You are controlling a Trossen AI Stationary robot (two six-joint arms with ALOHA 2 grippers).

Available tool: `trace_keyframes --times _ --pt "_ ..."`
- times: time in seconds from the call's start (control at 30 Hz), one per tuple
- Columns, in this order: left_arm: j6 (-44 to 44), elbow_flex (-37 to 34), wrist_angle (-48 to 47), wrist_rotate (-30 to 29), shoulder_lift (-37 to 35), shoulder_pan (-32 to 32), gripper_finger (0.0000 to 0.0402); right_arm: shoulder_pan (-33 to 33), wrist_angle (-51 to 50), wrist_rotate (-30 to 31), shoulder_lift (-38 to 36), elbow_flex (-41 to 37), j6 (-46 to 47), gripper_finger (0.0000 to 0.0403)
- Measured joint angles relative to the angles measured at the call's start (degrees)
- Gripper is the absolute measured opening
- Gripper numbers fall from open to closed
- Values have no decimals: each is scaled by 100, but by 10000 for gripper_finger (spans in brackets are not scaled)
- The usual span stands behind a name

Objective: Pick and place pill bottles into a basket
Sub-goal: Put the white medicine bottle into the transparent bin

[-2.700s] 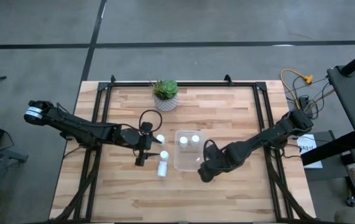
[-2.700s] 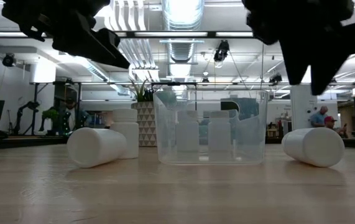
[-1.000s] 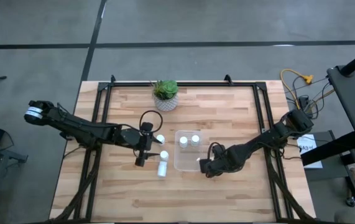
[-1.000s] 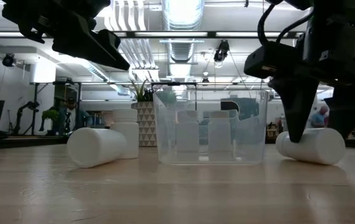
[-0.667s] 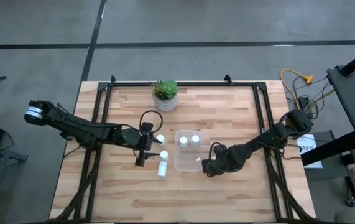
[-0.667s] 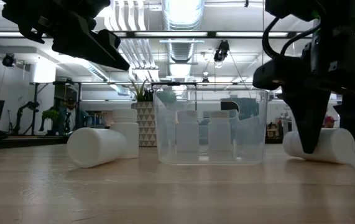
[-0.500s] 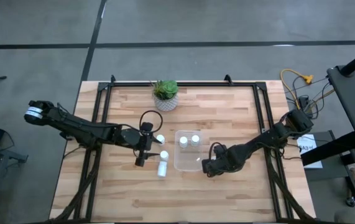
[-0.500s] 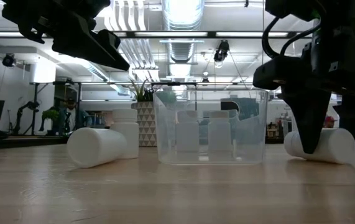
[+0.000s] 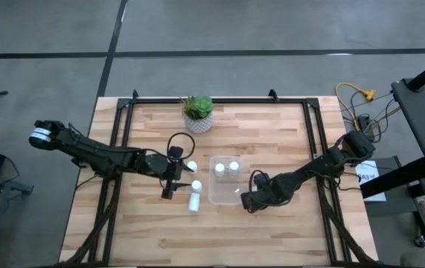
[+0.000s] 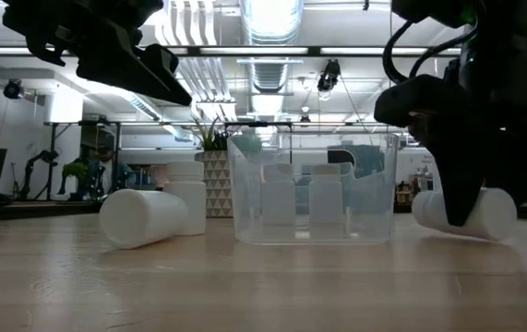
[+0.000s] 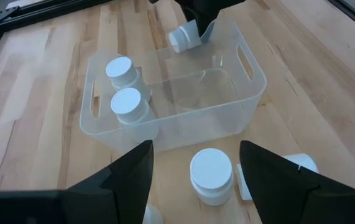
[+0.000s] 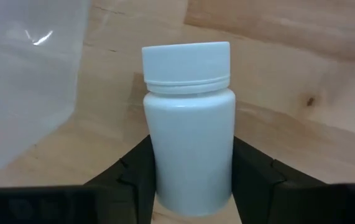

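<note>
1. Clear plastic basket (image 9: 226, 181) sits about mid-table, a little toward the near edge, with two pill bottles (image 9: 226, 168) standing upright inside it along its far wall. I count those two as done.

2. My right gripper (image 9: 248, 199) is down at the table just beside the basket's right near corner. In the right wrist view its fingers (image 12: 133, 168) sit tight against both sides of a lying pill bottle (image 12: 188, 124), so I read it as pinching that bottle. In the low view the bottle (image 10: 485, 214) looks at or barely off the wood, not yet carried.

3. My left gripper (image 9: 170, 179) hangs above the table to the left of the basket, fingers (image 11: 124, 177) spread and holding nothing, as the left wrist view shows.

4. Under and beside the left gripper I see more bottles on the wood: an upright bottle (image 9: 192, 167) nearest the basket's left far corner, another (image 9: 196, 184) beside the basket's left wall, and a lying bottle (image 9: 194, 202) toward the near edge. The low view shows only the toppled one (image 10: 143, 218) and one standing behind it clearly.

5. Progress, as I judge it: two in, one in the right gripper's grasp, three waiting on the left side. A seventh I cannot find.

6. A potted plant (image 9: 198, 112) stands near the far edge of the table, clear of the work.
</note>
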Motion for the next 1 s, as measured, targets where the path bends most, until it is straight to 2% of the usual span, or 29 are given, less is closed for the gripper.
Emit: trace_keyframes --times 0.17,0.27,0.4,0.5,0.67,0.83,1.0 --pt "-2 0 4 0 0 1 221 0 -448 82 -91 247 -399 147" --pt "-2 0 11 0 0 1 221 0 -1153 155 -183 518 -581 147" --pt "177 0 19 -1 -3 1 221 -8 -2217 600 -395 1014 -1069 146" --pt "687 28 32 -67 -31 1 221 -24 -2611 1142 -550 1444 -1840 146" --pt "1776 78 358 -128 -87 1 221 -124 -2573 1855 -732 2058 -3306 145" --pt "2832 161 706 -215 -90 1 221 -277 -2344 2017 -730 2506 -4704 145" --pt "4005 147 1507 -357 -90 1 221 -404 -2061 2004 -717 2631 -5881 146"
